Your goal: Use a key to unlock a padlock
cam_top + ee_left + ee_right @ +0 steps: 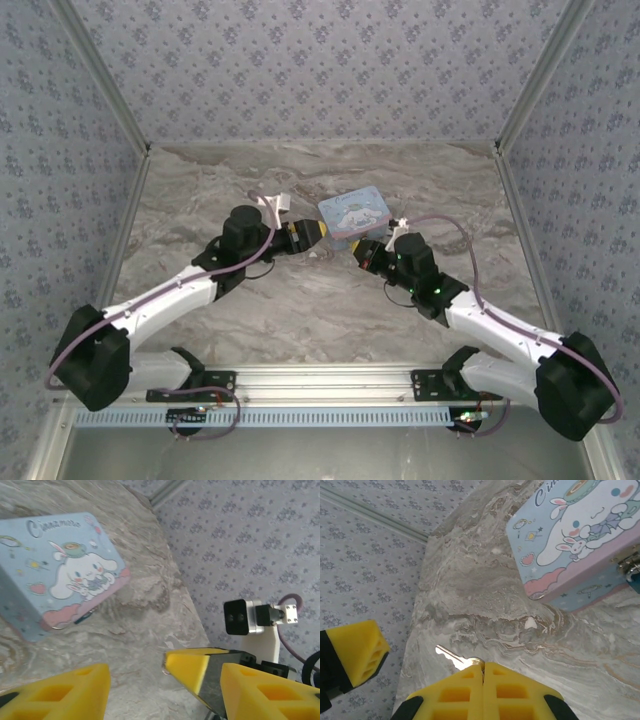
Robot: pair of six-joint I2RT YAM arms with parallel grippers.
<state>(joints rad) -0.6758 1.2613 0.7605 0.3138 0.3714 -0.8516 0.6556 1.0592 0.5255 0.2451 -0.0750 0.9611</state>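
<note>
Your right fingers (512,687) are pressing shut on the head of the key (451,656), with its silvery blade sticking out bare ahead of the tips, above the marbled tabletop (485,590). Your left fingers (57,695) are standing apart short of that right tip; they are not touching it. Beyond both, the padlock (634,580) is hanging at the front clasp of the cartoon-printed tin box (570,535), cut by the frame edge in the right wrist view, its small silvery loop apparently threaded through the clasp. By the look of it, you are holding the key and little else is done. The blade is pointing off to one side of the lock, well apart from it, so aligning, inserting and turning are all waiting.
</note>
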